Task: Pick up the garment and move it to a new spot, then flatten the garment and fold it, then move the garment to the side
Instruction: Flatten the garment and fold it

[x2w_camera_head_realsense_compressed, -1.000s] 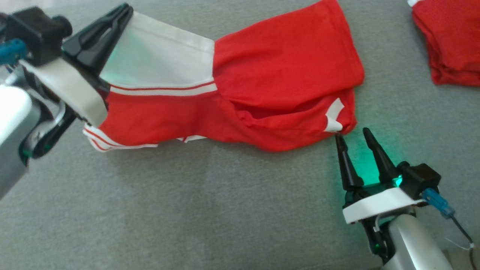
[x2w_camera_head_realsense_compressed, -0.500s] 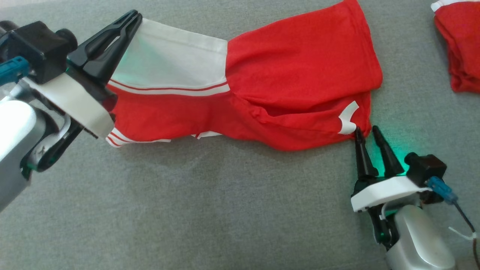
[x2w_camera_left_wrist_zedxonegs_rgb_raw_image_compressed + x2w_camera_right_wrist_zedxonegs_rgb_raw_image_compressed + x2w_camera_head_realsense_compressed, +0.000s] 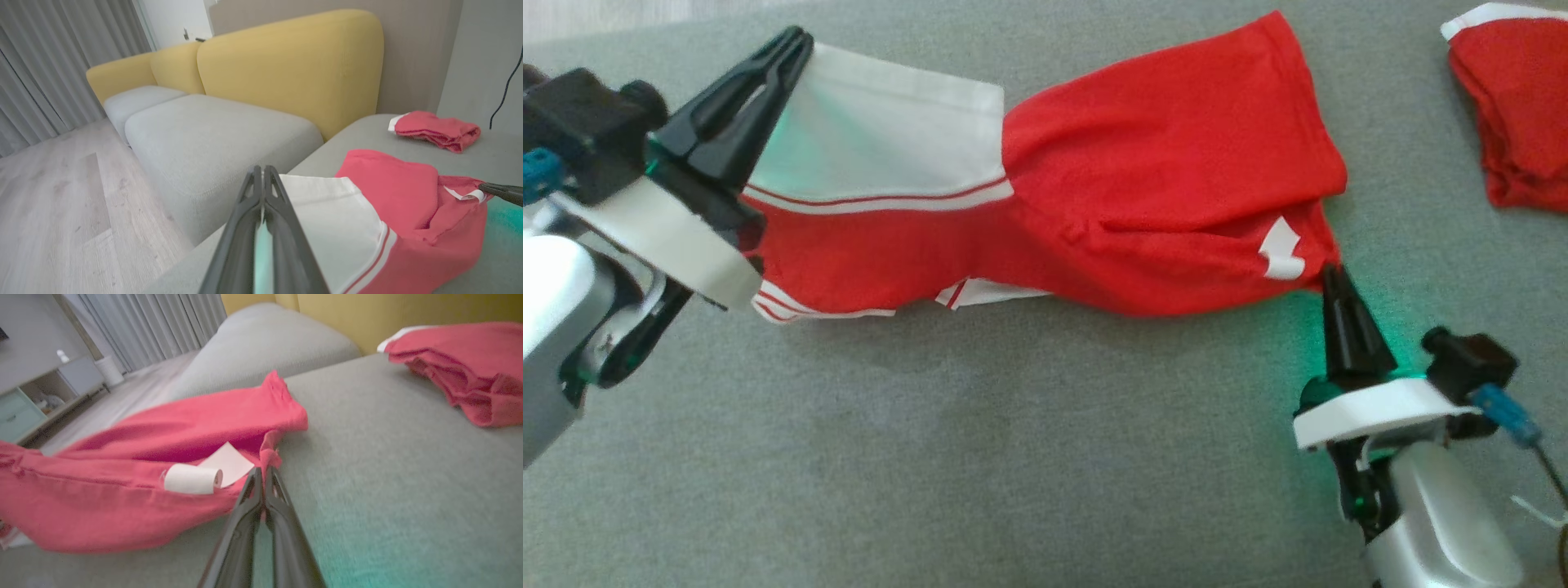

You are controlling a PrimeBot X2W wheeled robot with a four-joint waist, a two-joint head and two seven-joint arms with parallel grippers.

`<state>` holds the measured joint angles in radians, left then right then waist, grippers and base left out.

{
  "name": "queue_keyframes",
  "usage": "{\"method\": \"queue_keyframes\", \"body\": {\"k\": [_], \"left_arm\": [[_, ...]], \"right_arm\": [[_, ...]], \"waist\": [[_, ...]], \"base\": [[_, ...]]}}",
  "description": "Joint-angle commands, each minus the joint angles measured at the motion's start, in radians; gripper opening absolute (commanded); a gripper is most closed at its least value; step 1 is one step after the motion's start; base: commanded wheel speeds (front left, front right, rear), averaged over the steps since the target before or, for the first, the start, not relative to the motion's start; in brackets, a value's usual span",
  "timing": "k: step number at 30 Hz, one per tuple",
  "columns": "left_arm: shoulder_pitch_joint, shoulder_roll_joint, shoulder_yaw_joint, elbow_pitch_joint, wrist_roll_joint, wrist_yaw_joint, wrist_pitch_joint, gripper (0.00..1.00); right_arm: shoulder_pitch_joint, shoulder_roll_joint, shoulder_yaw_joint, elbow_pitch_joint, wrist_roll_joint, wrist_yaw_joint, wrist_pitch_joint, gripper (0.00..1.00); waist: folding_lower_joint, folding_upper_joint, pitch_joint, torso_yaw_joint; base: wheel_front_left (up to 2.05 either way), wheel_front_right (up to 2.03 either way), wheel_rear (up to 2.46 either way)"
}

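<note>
While garment (image 3: 1143, 188) lies stretched | left pincer (image 3: 799, 38) clenches its white end | right pincer (image 3: 1331, 273) clenches its red end

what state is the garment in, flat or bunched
Flat, not bunched: the garment is stretched out with mild wrinkles, held between the left gripper at its white end and the right gripper at its red corner.

The left gripper (image 3: 796, 39) and right gripper (image 3: 1332, 274) match: tapered black fingers (image 3: 1352, 331), white collar (image 3: 1372, 408), boxy black camera (image 3: 1470, 363) with blue plug (image 3: 1507, 412), silver forearm (image 3: 1445, 523), and seemingly a green lamp (image 3: 1356, 500) underneath.
</note>
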<state>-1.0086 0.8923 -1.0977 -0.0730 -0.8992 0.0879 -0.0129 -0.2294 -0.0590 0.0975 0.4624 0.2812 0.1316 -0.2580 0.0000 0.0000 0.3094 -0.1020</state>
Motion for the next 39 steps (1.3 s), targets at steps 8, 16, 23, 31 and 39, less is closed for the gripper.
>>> {"method": "queue_keyframes", "body": {"k": [8,16,23,31,39], "left_arm": [[-0.082,0.098,0.181,-0.047,0.017,0.003,-0.184,0.0],[-0.171,0.13,0.284,-0.071,-0.013,-0.021,-0.218,0.0],[-0.339,0.108,0.36,-0.062,-0.015,-0.064,-0.205,0.0],[-0.508,-0.004,0.315,0.161,0.016,-0.142,-0.106,0.0],[-0.687,-0.12,0.288,0.403,0.119,-0.146,-0.105,0.0]], "right_arm": [[-0.032,-0.223,0.058,-0.36,0.258,-0.001,-0.002,0.0],[-0.158,-0.481,0.006,-0.589,0.447,-0.001,0.12,0.0],[-0.369,-0.627,-0.007,-0.641,0.527,-0.001,0.266,0.0],[-0.64,-0.633,0.109,-0.438,0.57,-0.001,0.339,0.0],[-0.914,-0.566,0.256,-0.22,0.535,-0.001,0.251,0.0]], "waist": [[0.0,0.0,-0.08,-0.008],[0.0,0.0,-0.11,-0.021],[0.0,0.0,-0.081,-0.02],[0.0,0.0,-0.006,0.0],[0.0,0.0,0.143,0.003]], "base": [[0.0,0.0,0.0],[0.0,0.0,0.0],[0.0,0.0,0.0],[0.0,0.0,0.0],[0.0,0.0,0.0]]}}
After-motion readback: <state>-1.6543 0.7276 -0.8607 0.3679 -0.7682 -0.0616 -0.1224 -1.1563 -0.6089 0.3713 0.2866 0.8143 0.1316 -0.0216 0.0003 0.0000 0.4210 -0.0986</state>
